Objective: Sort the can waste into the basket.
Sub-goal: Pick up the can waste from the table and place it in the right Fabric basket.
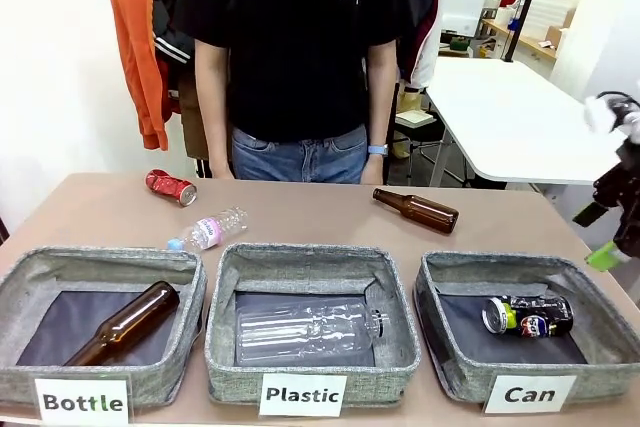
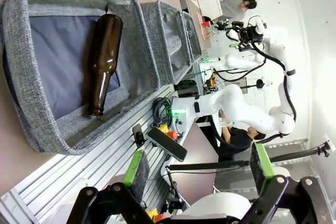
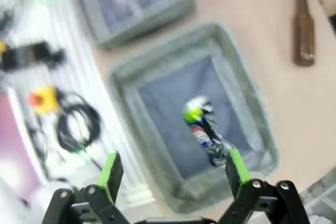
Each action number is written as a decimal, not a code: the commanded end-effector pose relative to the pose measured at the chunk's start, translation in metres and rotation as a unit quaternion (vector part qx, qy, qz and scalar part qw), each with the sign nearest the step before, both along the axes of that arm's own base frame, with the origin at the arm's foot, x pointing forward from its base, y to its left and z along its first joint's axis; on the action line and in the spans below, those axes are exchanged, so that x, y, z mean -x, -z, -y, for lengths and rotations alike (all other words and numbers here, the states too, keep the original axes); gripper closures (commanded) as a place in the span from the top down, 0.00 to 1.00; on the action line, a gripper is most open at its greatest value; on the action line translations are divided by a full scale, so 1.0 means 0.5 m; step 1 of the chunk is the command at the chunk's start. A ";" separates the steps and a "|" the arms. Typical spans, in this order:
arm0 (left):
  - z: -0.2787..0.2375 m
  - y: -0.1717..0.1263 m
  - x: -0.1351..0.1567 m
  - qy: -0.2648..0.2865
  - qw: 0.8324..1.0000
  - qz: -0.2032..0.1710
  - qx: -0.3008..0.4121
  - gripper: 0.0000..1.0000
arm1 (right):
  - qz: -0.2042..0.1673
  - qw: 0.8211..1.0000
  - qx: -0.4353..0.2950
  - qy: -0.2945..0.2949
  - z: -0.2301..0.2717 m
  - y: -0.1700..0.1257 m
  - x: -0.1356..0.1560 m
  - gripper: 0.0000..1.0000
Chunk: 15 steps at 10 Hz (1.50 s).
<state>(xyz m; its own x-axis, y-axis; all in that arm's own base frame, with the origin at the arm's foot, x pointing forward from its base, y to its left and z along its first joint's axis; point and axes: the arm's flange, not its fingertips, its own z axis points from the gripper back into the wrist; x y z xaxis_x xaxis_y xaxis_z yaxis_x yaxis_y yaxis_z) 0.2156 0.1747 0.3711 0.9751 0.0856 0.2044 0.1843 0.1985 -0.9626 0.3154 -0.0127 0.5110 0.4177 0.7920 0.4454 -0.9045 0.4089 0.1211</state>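
Front view: black can (image 1: 528, 315) is lying inside the Can basket (image 1: 480, 269); crushed red can (image 1: 171, 186) is waiting on the bench (image 1: 300, 209), far left. Right claw (image 3: 173, 166) is hanging spread and empty, looking down on that basket; left claw (image 2: 199, 162) is likewise hanging spread and empty. Judging the task half done.

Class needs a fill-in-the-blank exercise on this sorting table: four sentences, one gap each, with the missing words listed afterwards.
1. The black can lies inside the basket labelled ____.
2. The crushed red can lies on the ____, outside every bin.
3. The bin labelled Bottle holds one ____ glass bottle.
4. The right pincer hangs above the basket with its jaws ____.
Missing words: Can; table; brown; open.
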 end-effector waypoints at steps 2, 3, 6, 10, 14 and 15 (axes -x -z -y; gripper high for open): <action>0.001 -0.007 0.006 -0.001 1.000 -0.004 0.006 1.00 | -0.066 0.822 -0.513 0.240 0.074 0.051 -0.025 1.00; 0.001 -0.007 0.006 -0.001 1.000 -0.004 0.006 1.00 | -0.133 0.768 -0.563 0.275 0.098 0.090 -0.034 1.00; 0.001 -0.007 0.006 -0.001 1.000 -0.004 0.006 1.00 | -0.213 0.712 -0.605 0.286 0.121 0.156 -0.036 1.00; 0.001 -0.007 0.006 -0.001 1.000 -0.004 0.006 1.00 | -0.151 0.910 -0.357 0.150 0.123 0.122 -0.021 1.00; 0.001 -0.007 0.006 -0.001 1.000 -0.004 0.006 1.00 | -0.151 0.910 -0.357 0.150 0.123 0.122 -0.021 1.00; 0.001 -0.007 0.006 -0.001 1.000 -0.004 0.006 1.00 | -0.151 0.910 -0.357 0.150 0.123 0.122 -0.021 1.00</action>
<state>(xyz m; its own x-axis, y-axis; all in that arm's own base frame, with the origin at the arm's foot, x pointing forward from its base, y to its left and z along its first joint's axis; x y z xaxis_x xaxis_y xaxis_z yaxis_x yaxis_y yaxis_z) 0.2155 0.1746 0.3709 0.9752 0.0857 0.2040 0.1840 0.1982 -0.9627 0.3276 -0.0731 0.4496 0.7658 0.1606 0.6227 -0.6331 0.3583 0.6862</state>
